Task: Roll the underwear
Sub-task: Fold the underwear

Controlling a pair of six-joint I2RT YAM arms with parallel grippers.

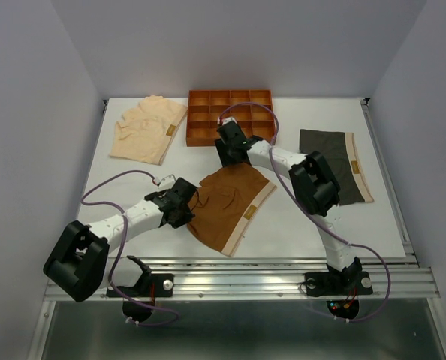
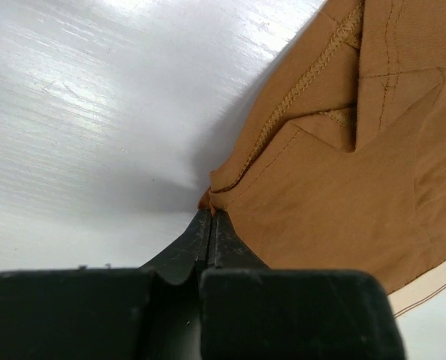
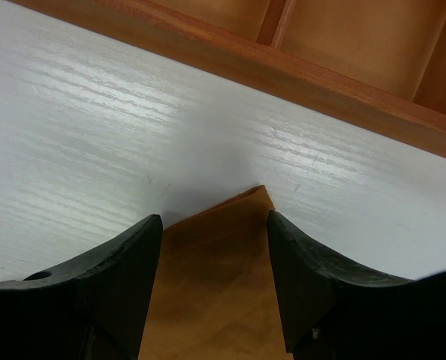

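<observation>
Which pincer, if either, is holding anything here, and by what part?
The left pincer pinches the rust-brown fabric briefs at a stitched edge corner. The right pincer stands open around another corner, gripping nothing.

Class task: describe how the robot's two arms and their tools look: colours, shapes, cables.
The left arm and right arm have white tubular links joined by bulky black housings, each with a looping purple cable. The left tool shows slim black fingers tapering to a point; the right tool shows broad, curved matte-black fingers.
</observation>
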